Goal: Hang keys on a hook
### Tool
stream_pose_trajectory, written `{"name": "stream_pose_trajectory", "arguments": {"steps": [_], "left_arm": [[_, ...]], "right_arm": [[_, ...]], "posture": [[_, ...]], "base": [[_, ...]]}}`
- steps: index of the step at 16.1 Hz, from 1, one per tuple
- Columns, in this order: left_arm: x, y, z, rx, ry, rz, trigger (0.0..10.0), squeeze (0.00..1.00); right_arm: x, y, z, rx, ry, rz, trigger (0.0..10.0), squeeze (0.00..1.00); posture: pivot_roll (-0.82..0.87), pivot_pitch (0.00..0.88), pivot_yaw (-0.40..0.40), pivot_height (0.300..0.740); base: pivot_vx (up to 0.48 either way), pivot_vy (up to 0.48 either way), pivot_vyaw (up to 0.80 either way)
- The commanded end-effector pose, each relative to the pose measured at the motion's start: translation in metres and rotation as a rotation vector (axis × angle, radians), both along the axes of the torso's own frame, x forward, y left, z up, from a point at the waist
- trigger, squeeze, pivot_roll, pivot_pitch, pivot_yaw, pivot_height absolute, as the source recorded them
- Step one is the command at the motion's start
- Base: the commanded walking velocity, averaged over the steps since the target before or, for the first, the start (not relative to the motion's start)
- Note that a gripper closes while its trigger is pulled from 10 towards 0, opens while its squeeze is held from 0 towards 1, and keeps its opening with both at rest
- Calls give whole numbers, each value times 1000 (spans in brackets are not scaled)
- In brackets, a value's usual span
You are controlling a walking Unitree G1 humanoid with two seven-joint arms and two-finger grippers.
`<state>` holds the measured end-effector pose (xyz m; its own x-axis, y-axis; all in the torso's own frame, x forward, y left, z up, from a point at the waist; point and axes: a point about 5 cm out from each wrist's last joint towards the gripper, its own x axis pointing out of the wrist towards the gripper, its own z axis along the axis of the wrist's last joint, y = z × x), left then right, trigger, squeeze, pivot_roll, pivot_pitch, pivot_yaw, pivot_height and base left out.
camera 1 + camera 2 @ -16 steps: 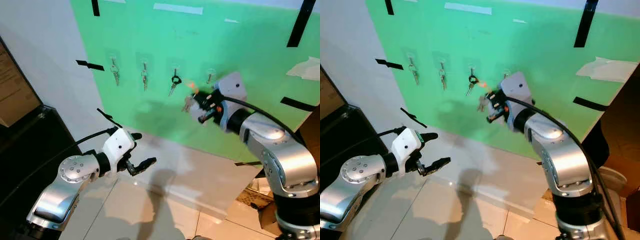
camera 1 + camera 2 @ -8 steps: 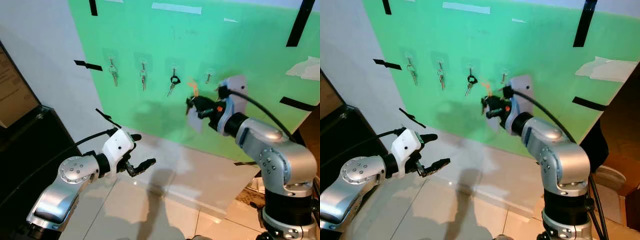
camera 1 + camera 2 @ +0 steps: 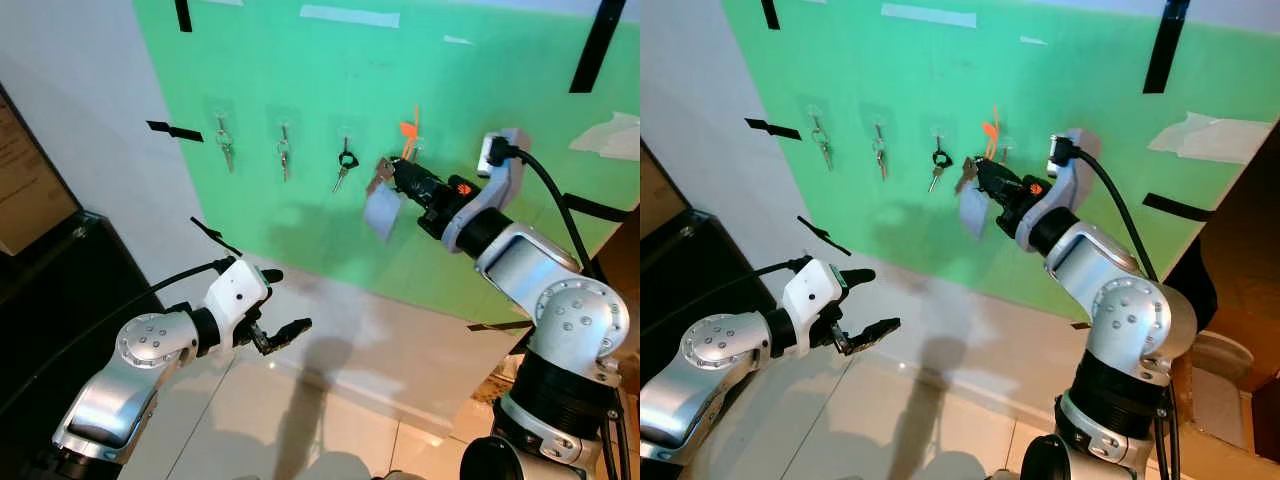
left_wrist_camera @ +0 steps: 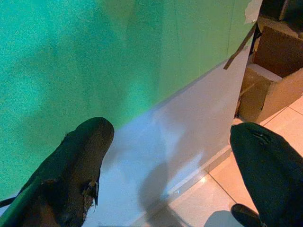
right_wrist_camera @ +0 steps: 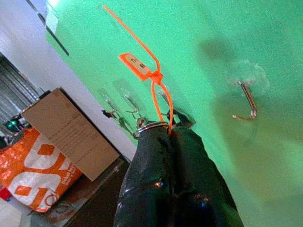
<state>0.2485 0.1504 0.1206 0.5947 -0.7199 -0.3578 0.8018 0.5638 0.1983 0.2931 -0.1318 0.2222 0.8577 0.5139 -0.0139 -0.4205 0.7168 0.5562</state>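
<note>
I am in the approach step: my right gripper (image 5: 163, 130) is pinched tight on the keys (image 3: 381, 172) by their ring, orange tag (image 5: 134, 62) sticking up, just beside the empty hook (image 5: 246, 101) on the green board (image 3: 300, 80). Next I judge the ring must slide over the hook's tip. My left gripper (image 3: 282, 330) idles well below the hook, fingers spread.
</note>
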Motion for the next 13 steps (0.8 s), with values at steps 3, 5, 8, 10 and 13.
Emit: {"name": "stream_pose_trajectory", "arguments": {"steps": [3, 5, 8, 10, 13], "left_arm": [[0, 3, 0, 7, -1, 1, 10000, 0], [-1, 3, 0, 8, 0, -2, 10000, 0], [-2, 3, 0, 9, 1, -1, 10000, 0], [-2, 3, 0, 9, 2, -2, 10000, 0], [-1, 3, 0, 10, 2, -6, 10000, 0]], "right_arm": [[1, -4, -8, -569, -113, -85, 10000, 0], [2, -1, -11, -816, -210, -109, 10000, 0], [0, 4, -7, -954, -277, -165, 10000, 0], [1, 4, -8, -1150, -343, -195, 10000, 0], [2, 2, -9, -1218, -347, -218, 10000, 0]], "posture": [[-44, 0, 31, 740], [-42, 0, 28, 740], [-40, 0, 27, 740], [-41, 0, 29, 740], [-42, 0, 34, 740]], "base": [[0, 0, 0], [0, 0, 0], [0, 0, 0], [0, 0, 0], [0, 0, 0]]}}
